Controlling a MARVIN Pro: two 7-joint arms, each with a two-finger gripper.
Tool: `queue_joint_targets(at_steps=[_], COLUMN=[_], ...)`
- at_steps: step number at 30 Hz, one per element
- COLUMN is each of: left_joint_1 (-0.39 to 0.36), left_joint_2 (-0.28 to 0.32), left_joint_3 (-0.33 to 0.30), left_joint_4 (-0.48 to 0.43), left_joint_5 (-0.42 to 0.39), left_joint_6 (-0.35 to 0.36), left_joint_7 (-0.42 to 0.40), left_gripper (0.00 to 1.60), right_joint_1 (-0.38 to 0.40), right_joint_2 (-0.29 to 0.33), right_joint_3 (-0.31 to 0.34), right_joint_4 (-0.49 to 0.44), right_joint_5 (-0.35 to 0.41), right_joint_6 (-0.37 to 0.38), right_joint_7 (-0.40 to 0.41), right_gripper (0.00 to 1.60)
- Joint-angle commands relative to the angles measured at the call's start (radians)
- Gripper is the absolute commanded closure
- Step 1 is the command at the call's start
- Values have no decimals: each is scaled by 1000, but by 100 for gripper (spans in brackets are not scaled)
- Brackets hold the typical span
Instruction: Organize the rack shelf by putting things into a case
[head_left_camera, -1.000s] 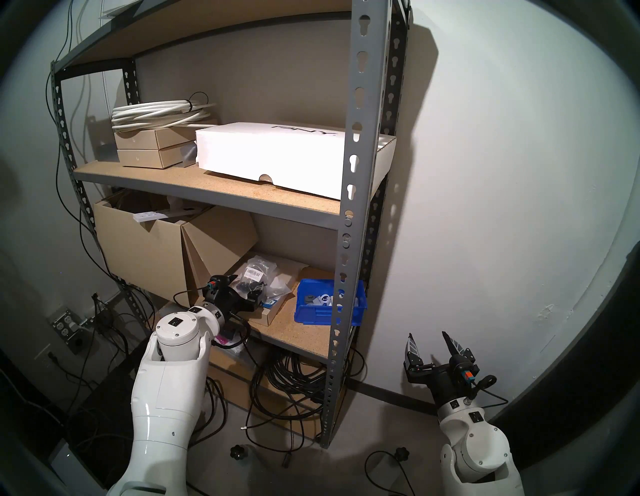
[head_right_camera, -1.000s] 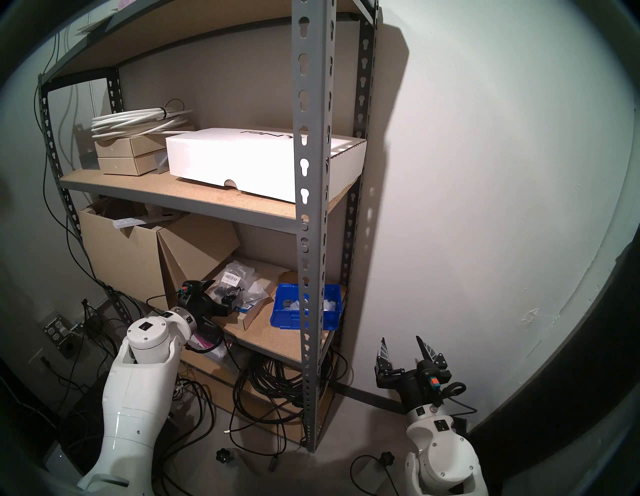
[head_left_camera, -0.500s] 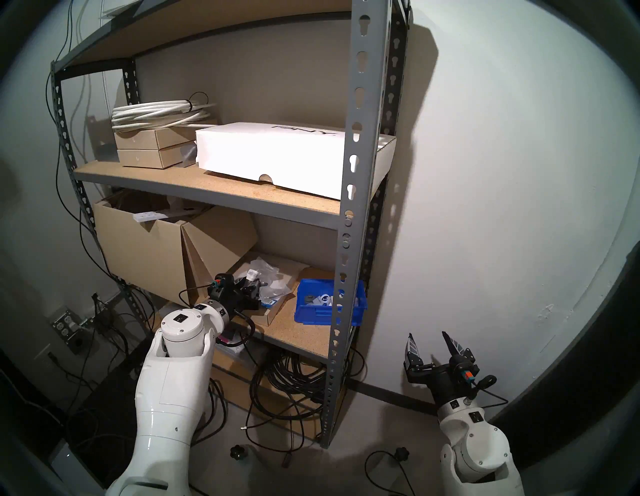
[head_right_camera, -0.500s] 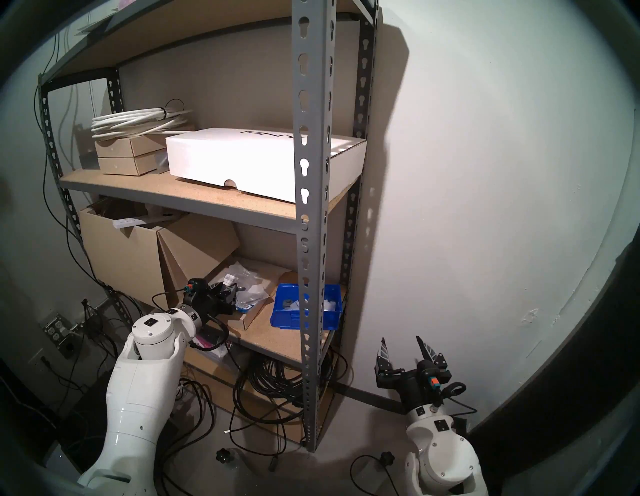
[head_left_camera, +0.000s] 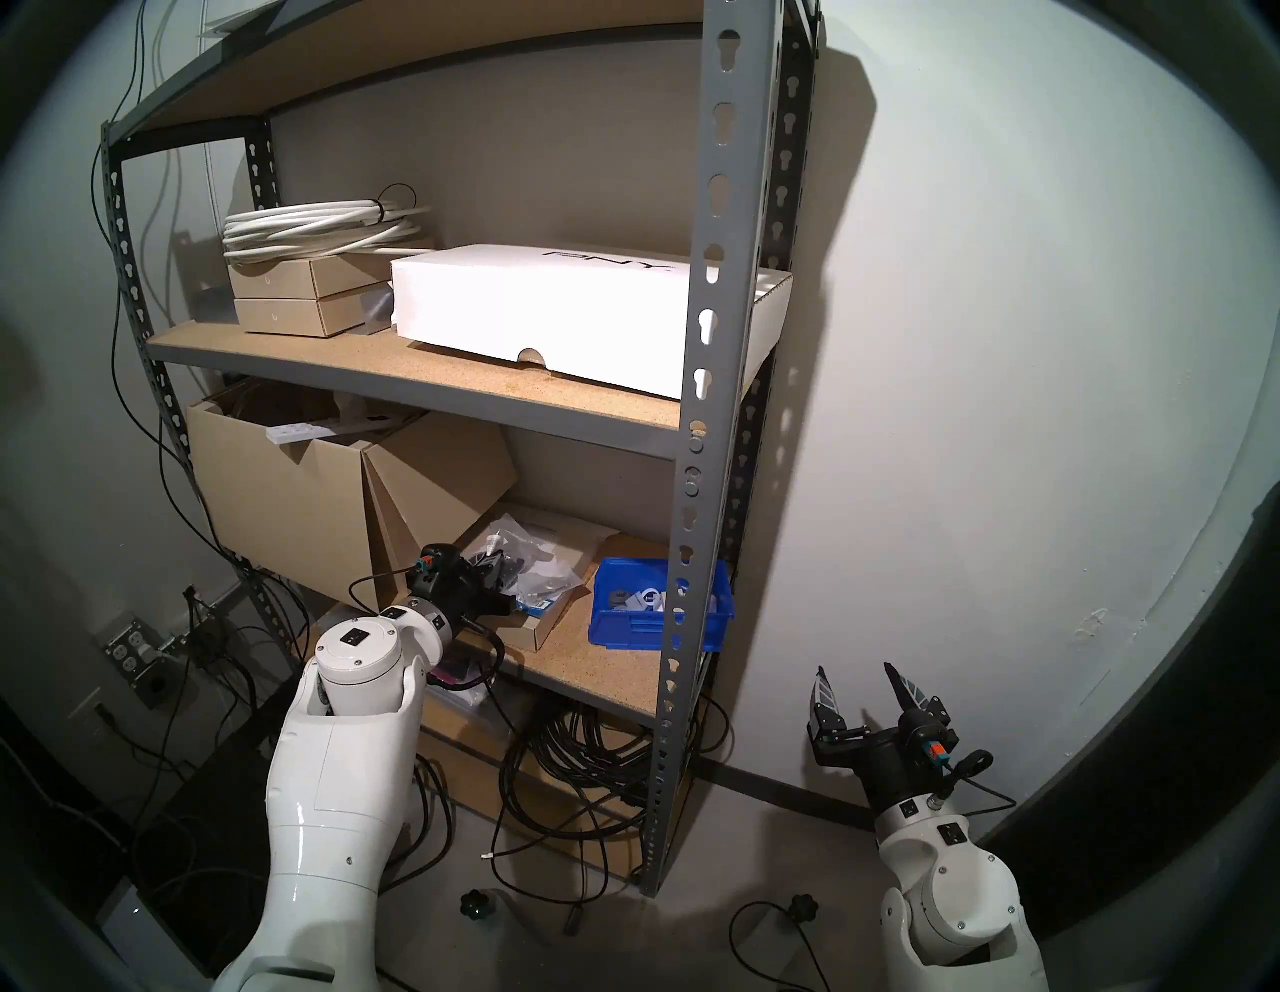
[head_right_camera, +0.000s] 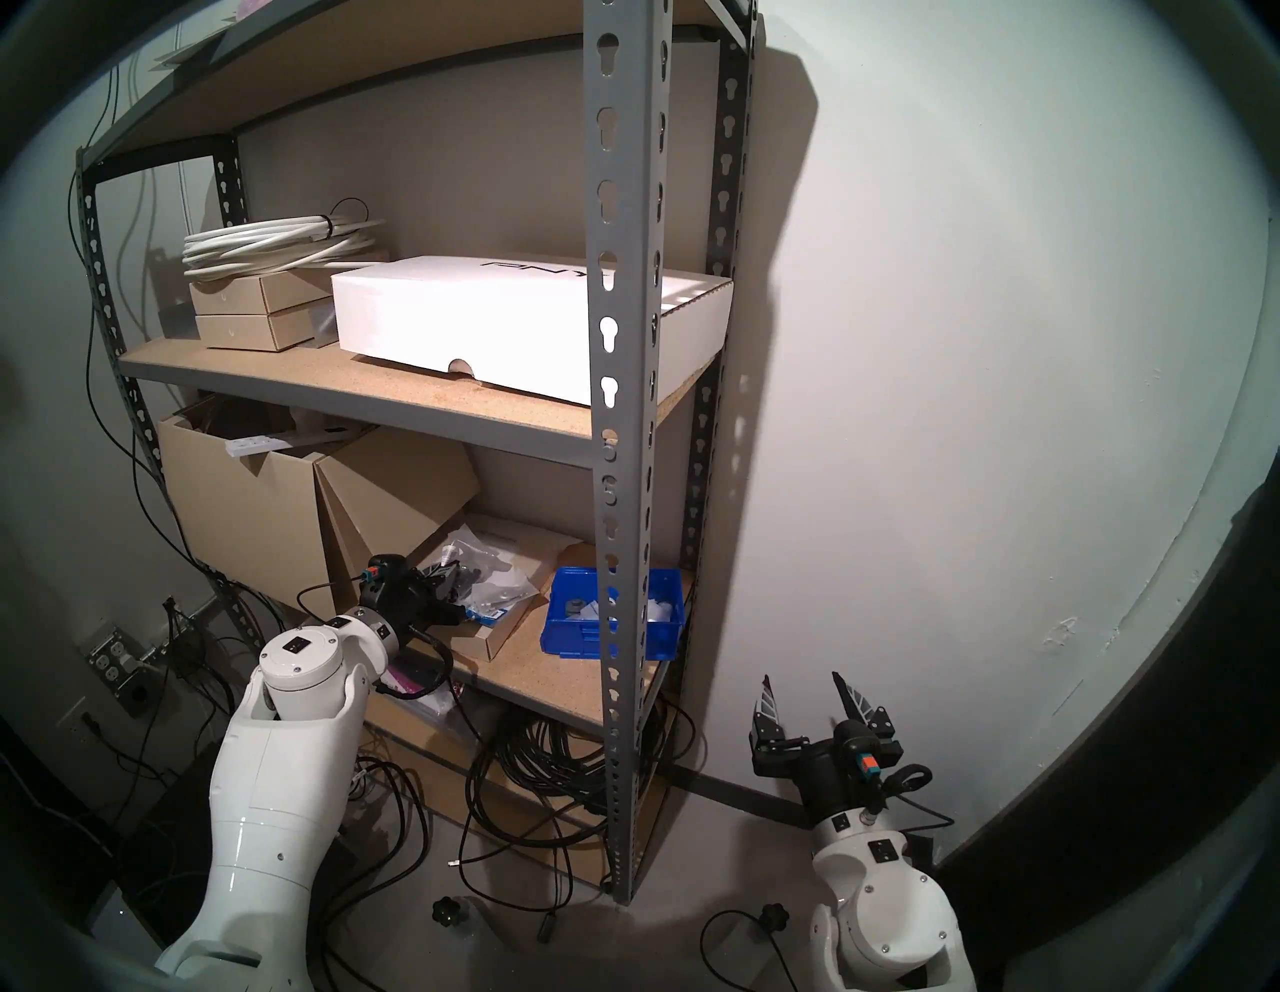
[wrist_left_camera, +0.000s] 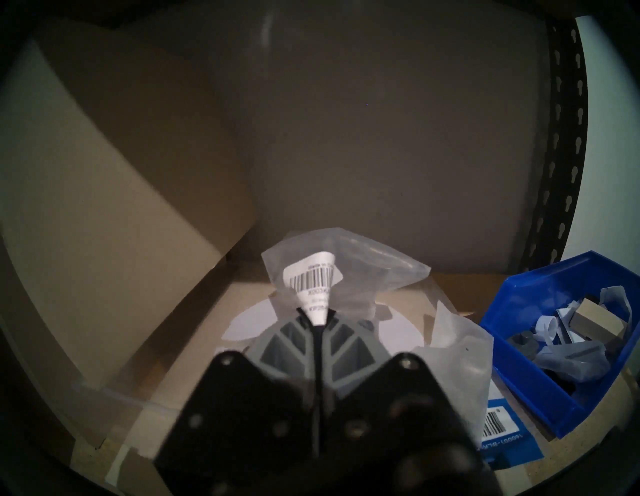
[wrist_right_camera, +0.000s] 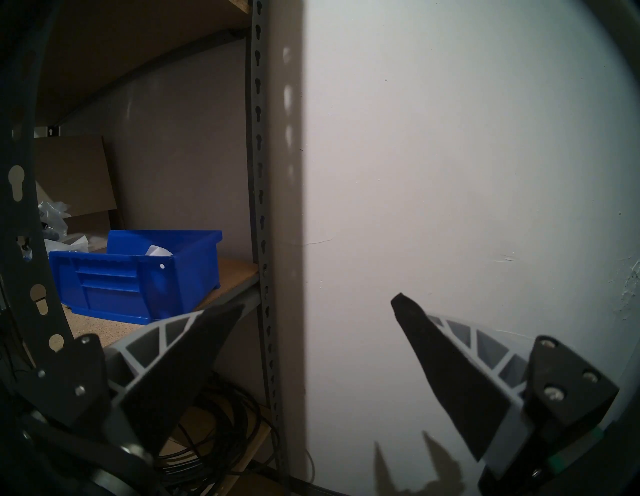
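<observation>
Pinching the labelled bag (wrist_left_camera: 313, 287) on the flat box (wrist_left_camera: 207, 332), my left tool (wrist_left_camera: 317, 320) is clamped on its plastic, ready for lifting. The blue bin (wrist_left_camera: 512, 350) sits right, on the shelf (head_left_camera: 596, 665). My right tool (wrist_right_camera: 311, 322) idles, fingers apart.

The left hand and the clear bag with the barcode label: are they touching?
Touching. In the left wrist view, the left hand has its fingers closed together on the crumpled clear bag, and the barcode label is pinched between the tips.
</observation>
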Motion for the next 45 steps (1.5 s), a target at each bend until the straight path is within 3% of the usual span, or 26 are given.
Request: queue_joint_targets(at_steps=[1, 12, 29, 45], left_joint_1=[15, 46, 121, 49], left_joint_2=[-11, -13, 10, 10], left_joint_3=[-6, -30, -30, 49], left_joint_4=[-72, -177, -321, -246], left_joint_5=[-28, -69, -185, -208], left_joint_6=[-13, -26, 5, 29], left_joint_7=[-22, -78, -299, -384], left_gripper=[160, 160, 160, 160], right_joint_1=[2, 3, 3, 2], right_joint_2=[0, 0, 0, 0], right_joint_3=[0, 0, 0, 0], right_joint_4=[-20, -19, -20, -20], right_joint_5=[0, 0, 0, 0], right_joint_6=[-4, -4, -4, -4], right_joint_7=[0, 0, 0, 0], right_gripper=[0, 0, 0, 0])
